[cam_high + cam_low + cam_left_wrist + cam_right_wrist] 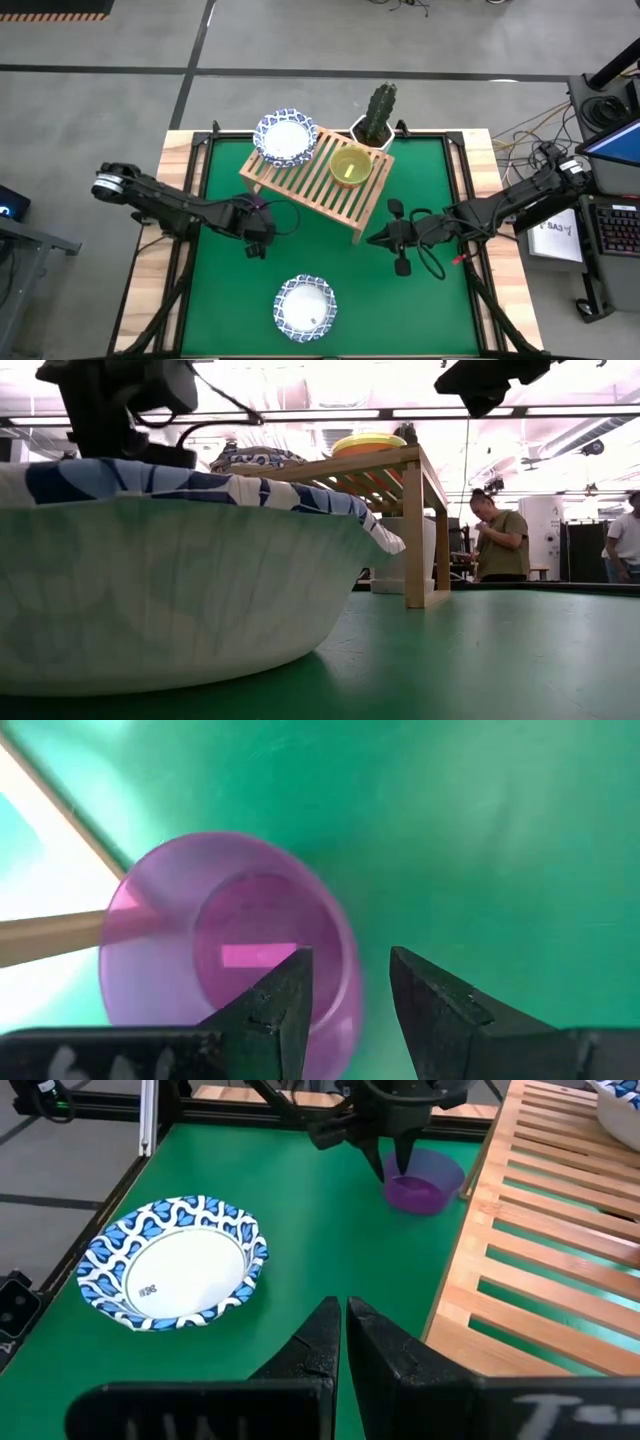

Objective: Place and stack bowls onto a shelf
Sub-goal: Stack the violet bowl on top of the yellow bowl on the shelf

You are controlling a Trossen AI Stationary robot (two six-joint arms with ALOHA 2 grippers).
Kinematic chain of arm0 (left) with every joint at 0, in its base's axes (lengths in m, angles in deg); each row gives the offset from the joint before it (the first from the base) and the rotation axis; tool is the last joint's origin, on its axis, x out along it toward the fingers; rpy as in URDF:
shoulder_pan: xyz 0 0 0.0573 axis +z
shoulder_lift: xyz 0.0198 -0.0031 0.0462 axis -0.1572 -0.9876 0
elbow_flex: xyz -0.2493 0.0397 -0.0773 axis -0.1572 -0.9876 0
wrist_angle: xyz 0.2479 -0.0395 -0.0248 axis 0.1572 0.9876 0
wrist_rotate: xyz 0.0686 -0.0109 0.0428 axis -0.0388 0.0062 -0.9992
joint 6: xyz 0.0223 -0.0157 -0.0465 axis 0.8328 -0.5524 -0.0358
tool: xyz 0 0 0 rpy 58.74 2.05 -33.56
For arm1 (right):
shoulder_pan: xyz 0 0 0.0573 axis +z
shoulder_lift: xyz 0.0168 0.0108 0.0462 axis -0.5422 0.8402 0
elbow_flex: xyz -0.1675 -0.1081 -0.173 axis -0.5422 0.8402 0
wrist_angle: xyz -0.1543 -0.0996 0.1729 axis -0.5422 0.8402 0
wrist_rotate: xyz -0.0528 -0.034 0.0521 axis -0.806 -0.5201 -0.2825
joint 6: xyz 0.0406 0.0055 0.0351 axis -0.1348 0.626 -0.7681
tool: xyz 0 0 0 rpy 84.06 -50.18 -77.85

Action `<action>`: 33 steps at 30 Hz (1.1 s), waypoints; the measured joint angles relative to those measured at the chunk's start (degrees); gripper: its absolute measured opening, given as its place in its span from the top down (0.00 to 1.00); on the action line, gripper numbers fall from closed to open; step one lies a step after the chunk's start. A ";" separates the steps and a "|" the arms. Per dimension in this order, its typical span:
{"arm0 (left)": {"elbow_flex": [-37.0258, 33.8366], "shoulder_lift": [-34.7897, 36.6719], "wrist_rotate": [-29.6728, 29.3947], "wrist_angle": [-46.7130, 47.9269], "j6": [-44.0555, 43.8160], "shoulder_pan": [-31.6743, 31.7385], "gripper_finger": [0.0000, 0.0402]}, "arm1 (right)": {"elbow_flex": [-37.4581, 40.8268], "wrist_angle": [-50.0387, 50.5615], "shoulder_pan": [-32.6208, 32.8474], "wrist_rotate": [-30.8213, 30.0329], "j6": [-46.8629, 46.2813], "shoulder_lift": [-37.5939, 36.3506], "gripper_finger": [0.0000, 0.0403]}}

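A purple bowl (225, 935) (424, 1183) rests on its base on the green mat beside the wooden shelf (318, 178). My left gripper (350, 1005) (260, 222) is open right above it, pointing down, with one finger over the bowl's inside and one outside its rim. On the shelf sit a white bowl with a blue rim (285, 137) and a yellow-green bowl (350, 165). Another blue-rimmed bowl (305, 307) (172, 1263) sits on the mat near the near edge. My right gripper (343, 1335) (385, 237) is shut and hovers by the shelf's near corner. My left gripper stands open over the purple bowl's rim (345, 975), coming from above with one finger inside and one outside. Whether a finger touches the rim I cannot tell. The bowl sits upright on the mat.
A cactus in a white pot (376, 122) stands behind the shelf at the far edge. A shelf leg (50, 938) is close to the purple bowl. Green mat (440, 300) lies bare to the right of the near bowl. People (495, 535) stand in the room beyond.
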 joint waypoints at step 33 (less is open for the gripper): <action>21.33 -0.02 10.68 4.56 -2.09 -5.53 1.00 | 2.47 2.19 3.61 1.75 2.18 -2.79 0.97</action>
